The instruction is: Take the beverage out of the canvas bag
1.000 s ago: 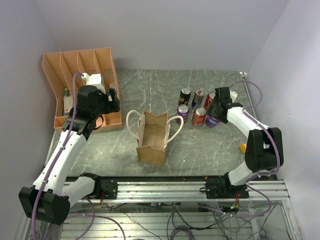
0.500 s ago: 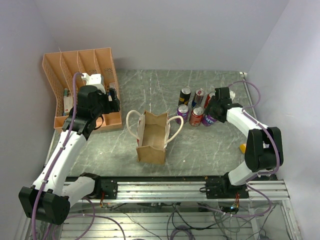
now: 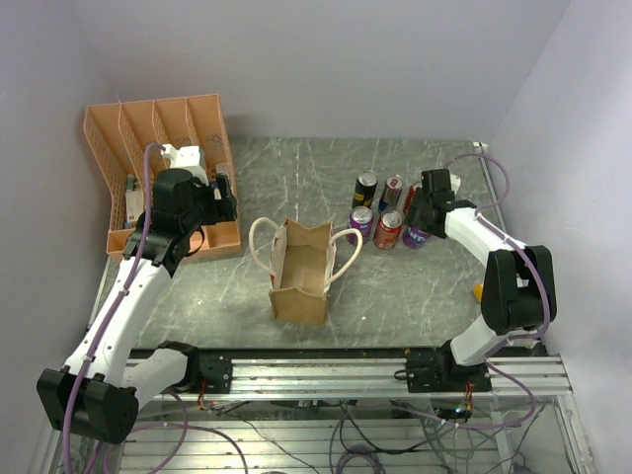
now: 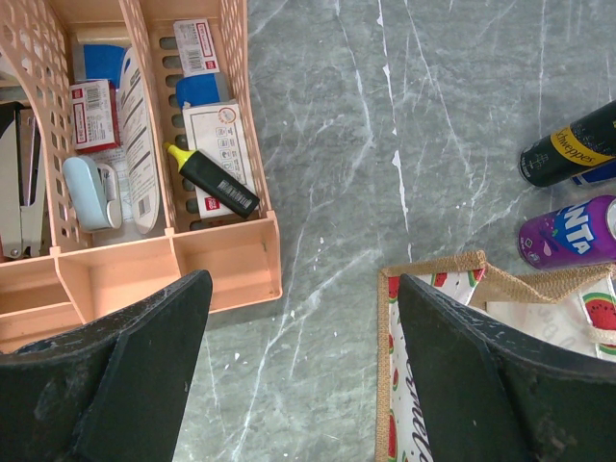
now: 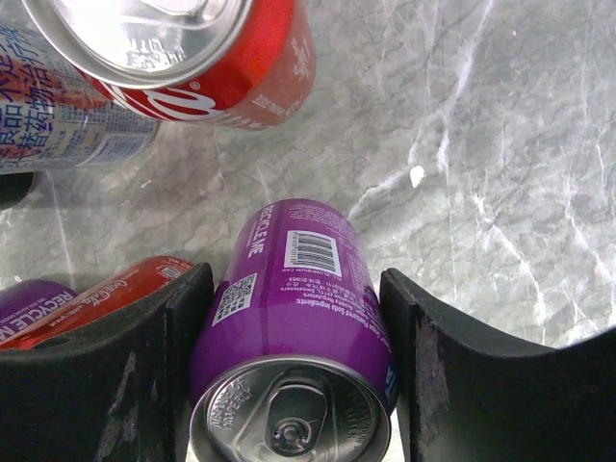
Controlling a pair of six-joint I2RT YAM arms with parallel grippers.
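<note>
The canvas bag (image 3: pixel 301 272) stands open-topped at mid-table, cream handles splayed to both sides; its burlap rim (image 4: pixel 438 265) shows in the left wrist view. My right gripper (image 3: pixel 423 212) (image 5: pixel 294 279) is letting go of an upright purple beverage can (image 5: pixel 289 298) (image 3: pixel 415 238) at the right of a cluster of cans, well clear of the bag. A finger is at each side of the can. My left gripper (image 3: pixel 222 193) (image 4: pixel 300 289) hangs open over bare table between the orange rack and the bag, holding nothing.
Several other cans stand near the one being released: a red can (image 3: pixel 386 230) (image 5: pixel 192 48), a second purple can (image 3: pixel 360 222) (image 4: pixel 568 231), a black-and-yellow can (image 3: pixel 365 188). The orange file rack (image 3: pixel 163 173) with stationery sits at back left. A small yellow item (image 3: pixel 479 292) lies at the right edge.
My right gripper has shifted slightly left with the purple can in it, and the nearby red can has slid left as well. The left arm and the bag have not moved.
</note>
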